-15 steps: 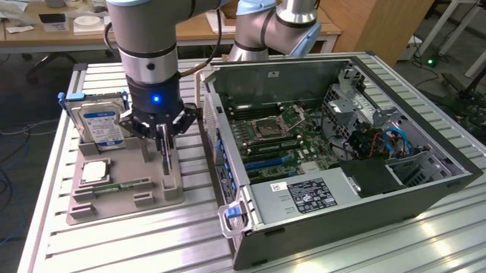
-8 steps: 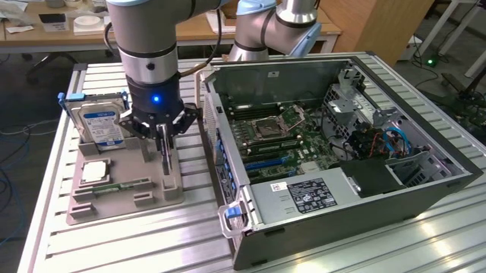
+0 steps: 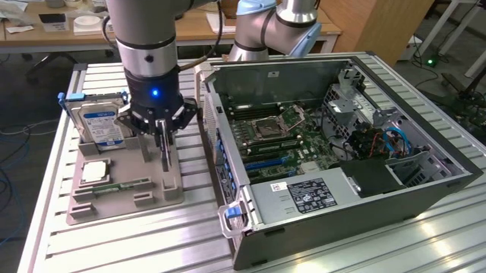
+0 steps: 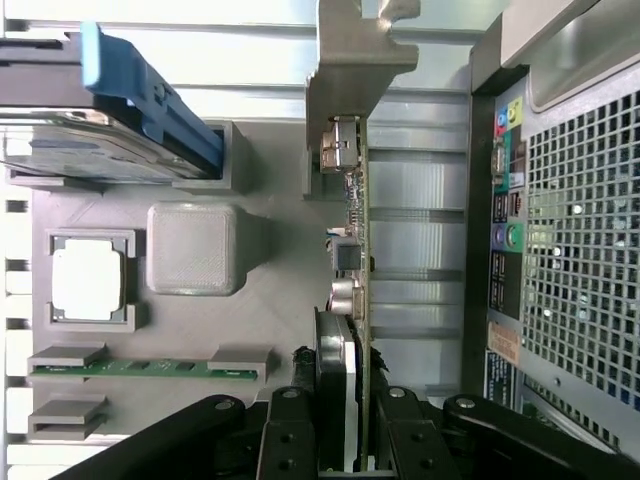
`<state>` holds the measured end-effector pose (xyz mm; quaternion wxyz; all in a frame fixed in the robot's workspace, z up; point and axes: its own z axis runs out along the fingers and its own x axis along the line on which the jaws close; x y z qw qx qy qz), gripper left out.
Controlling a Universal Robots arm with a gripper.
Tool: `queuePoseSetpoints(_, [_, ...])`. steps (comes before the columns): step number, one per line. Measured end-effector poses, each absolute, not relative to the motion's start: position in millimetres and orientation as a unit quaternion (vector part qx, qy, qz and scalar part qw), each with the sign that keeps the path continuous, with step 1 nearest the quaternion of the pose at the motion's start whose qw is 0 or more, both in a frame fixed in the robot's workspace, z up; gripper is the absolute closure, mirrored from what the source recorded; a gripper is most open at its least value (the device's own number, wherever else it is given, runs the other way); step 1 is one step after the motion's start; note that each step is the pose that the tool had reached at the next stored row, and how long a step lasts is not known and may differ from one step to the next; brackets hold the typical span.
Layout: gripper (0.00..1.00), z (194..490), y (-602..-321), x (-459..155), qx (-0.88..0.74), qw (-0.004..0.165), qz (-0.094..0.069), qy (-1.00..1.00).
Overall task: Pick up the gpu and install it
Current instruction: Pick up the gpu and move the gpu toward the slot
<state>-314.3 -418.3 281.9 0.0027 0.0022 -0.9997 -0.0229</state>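
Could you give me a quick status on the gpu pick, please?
Gripper shut on gpu. Upright at tray, outside case. Nothing seen in the way.

A robotics lab. A slatted metal bench (image 3: 114, 239) carries an open PC (image 3: 281, 79) and a grey parts jig (image 3: 144, 190). One arm (image 3: 148, 51) with a gripper (image 3: 165, 145) hangs over the jig, and a second arm (image 3: 274, 28) stands at 12 o'clock. There are cluttered desks (image 3: 53, 35) at 11 and loose cables (image 3: 15, 128) at 9.

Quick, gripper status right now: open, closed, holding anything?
Gripper: closed on the gpu, which stands on edge between its fingers.
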Motion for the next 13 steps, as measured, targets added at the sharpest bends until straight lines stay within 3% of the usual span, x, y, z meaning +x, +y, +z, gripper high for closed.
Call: queuePoseSetpoints(13, [0.72,340.6,-418.3,-314.3,0.002,0.003,-0.023,-1.0])
